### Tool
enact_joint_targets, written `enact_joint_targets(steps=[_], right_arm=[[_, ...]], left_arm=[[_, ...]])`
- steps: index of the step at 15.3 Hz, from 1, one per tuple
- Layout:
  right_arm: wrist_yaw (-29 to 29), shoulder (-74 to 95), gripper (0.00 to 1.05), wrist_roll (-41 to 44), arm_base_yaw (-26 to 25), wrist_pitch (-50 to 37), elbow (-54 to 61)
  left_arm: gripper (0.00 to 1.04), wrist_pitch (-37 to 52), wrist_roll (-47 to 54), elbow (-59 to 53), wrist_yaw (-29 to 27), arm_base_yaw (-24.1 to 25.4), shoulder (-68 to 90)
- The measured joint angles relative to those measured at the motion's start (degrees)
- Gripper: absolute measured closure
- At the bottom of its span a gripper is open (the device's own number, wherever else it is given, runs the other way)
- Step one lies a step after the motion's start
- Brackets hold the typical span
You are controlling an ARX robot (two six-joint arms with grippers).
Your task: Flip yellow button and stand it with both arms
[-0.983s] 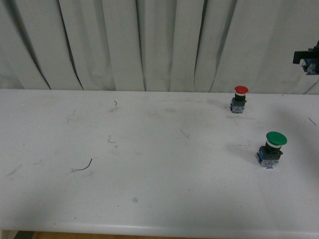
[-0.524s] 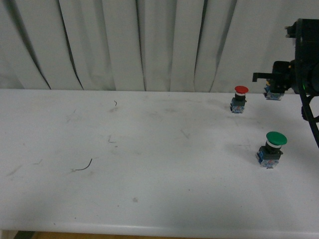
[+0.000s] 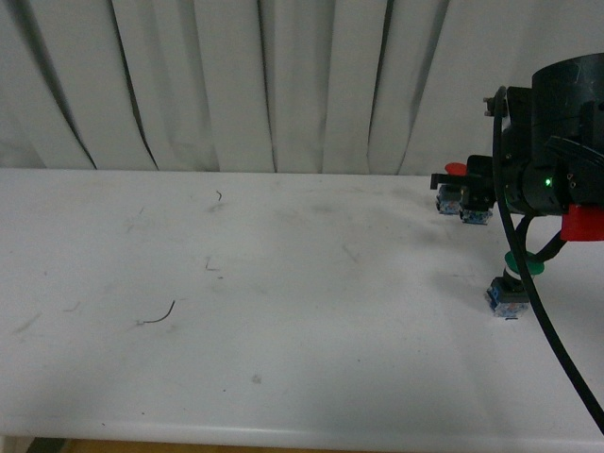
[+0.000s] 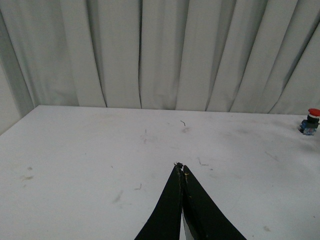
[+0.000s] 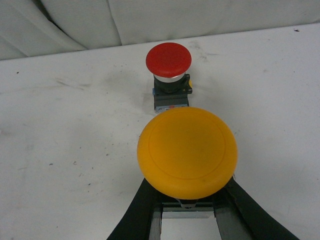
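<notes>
The yellow button (image 5: 187, 152) fills the right wrist view, its round orange-yellow cap facing the camera, with my right gripper (image 5: 187, 200) shut on the body behind the cap. In the front view only its blue-and-dark base (image 3: 475, 216) shows, hanging below the right gripper (image 3: 472, 192) above the table's far right, just beside the red button. The bulky black right arm (image 3: 562, 132) rises behind it. My left gripper (image 4: 180, 167) is shut, holds nothing, and hovers over bare table; it does not show in the front view.
A red-capped button (image 5: 168, 60) stands upright just beyond the held one, also seen as the red-capped button (image 3: 453, 184). A green-capped button (image 3: 511, 283) stands nearer, partly behind the arm's cable. White table (image 3: 283, 330), grey curtain (image 3: 236, 85) behind, front edge close below.
My right arm has come in from the right edge, moving left and down with the yellow button. It now covers part of the red and green buttons.
</notes>
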State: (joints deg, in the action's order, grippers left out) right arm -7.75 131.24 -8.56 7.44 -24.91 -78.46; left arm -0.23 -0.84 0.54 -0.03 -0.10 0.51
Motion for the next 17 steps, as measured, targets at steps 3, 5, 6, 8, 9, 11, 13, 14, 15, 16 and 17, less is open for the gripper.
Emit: enact_joint_targets(steps=[3, 5, 6, 8, 9, 11, 13, 14, 15, 16, 17], right_arm=[[-0.96, 1.20, 0.80, 0.04, -0.76, -0.66, 0.00], [-1.22, 1.79, 0.80, 0.22, -1.60, -0.92, -0.02], [-1.20, 2.10, 0.80, 0.26, -1.90, -0.92, -0.02], [-1.16, 2.71, 0.80, 0.26, -2.19, -0.83, -0.02], [-0.87, 2.99, 0.80, 0.24, -2.19, -0.76, -0.09], [-0.37, 3.63, 0.80, 0.22, -2.10, -0.42, -0.61], [-0.24, 3.69, 0.80, -0.02, -1.79, -0.04, -0.90], [0.09, 3.69, 0.80, -0.02, -1.70, 0.00, -1.03], [0.20, 4.26, 0.80, -0.20, -1.44, 0.02, -1.53], [0.35, 4.68, 0.80, -0.35, -1.42, 0.09, -1.73], [0.68, 5.22, 0.80, -0.44, -1.38, 0.39, -1.75]], left_arm=[[1.03, 0.00, 0.00, 0.00, 0.02, 0.00, 0.00], [1.03, 0.02, 0.00, 0.00, 0.00, 0.00, 0.00], [1.03, 0.02, 0.00, 0.00, 0.02, 0.00, 0.00], [1.03, 0.02, 0.00, 0.00, 0.02, 0.00, 0.00], [1.03, 0.02, 0.00, 0.00, 0.00, 0.00, 0.00], [1.03, 0.02, 0.00, 0.00, 0.02, 0.00, 0.00], [1.03, 0.02, 0.00, 0.00, 0.00, 0.00, 0.00], [1.03, 0.02, 0.00, 0.00, 0.00, 0.00, 0.00], [1.03, 0.02, 0.00, 0.00, 0.02, 0.00, 0.00], [1.03, 0.02, 0.00, 0.00, 0.02, 0.00, 0.00], [1.03, 0.02, 0.00, 0.00, 0.00, 0.00, 0.00]])
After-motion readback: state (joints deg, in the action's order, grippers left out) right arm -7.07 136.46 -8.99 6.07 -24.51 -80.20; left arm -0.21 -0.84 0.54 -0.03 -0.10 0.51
